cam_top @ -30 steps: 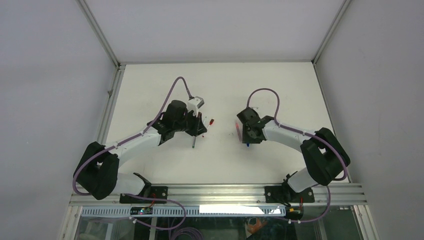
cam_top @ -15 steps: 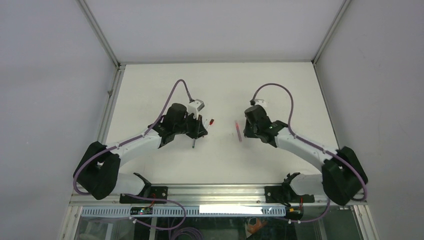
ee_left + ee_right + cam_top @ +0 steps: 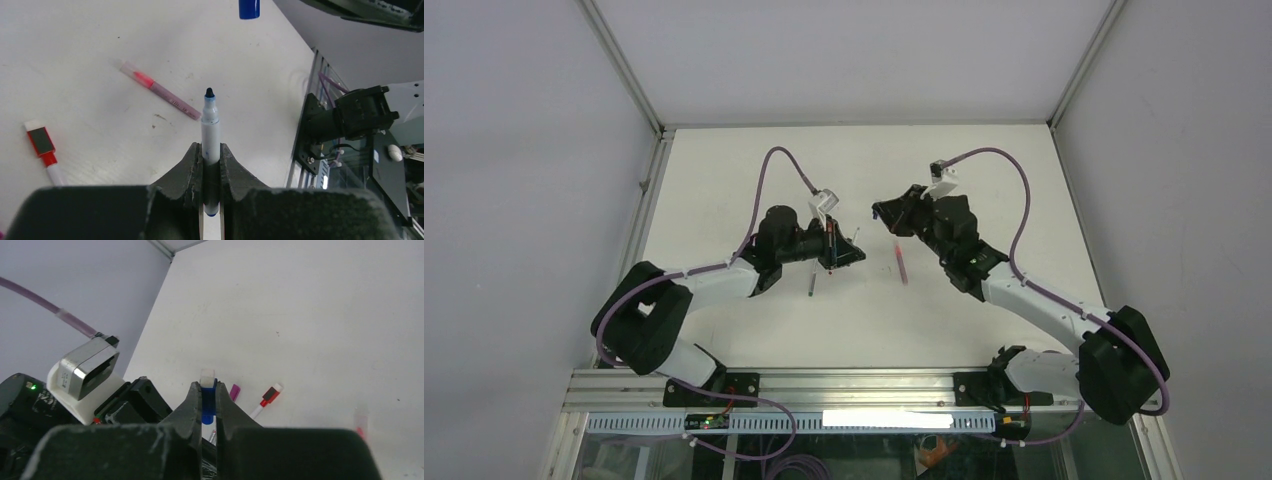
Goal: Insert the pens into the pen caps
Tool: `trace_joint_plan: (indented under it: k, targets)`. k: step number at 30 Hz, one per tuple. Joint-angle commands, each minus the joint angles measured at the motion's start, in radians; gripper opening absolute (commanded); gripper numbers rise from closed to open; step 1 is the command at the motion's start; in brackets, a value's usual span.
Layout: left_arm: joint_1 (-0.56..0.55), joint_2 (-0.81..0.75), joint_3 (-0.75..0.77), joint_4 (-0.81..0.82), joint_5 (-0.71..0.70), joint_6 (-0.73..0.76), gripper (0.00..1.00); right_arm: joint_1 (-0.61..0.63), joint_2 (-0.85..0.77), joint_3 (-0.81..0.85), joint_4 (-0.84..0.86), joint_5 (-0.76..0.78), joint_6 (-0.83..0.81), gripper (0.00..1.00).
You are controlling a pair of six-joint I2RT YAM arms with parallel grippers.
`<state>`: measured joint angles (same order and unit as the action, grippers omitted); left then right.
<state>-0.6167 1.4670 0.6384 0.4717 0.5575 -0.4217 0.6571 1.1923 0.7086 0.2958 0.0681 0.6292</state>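
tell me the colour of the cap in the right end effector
Blue cap; the right wrist view shows it best.

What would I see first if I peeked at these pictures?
Over the middle of the table, the left tool pinches a white pen with its blue tip sticking out bare. Across from it, the right tool grips a blue cap. A pink pen lies loose on the table beyond the held pen.
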Motion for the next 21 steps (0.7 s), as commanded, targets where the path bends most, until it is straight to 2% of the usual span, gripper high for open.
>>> trace_joint_plan:
  k: [1, 21]
  targets:
    - [-0.013, 0.046, 0.011, 0.224, 0.079, -0.075, 0.0, 0.003, 0.01, 0.063, 0.11, -0.115, 0.029, 0.0]
    - [-0.014, 0.039, 0.021, 0.217, 0.079, -0.059, 0.0, 0.04, 0.056, 0.039, 0.114, -0.097, 0.029, 0.0]
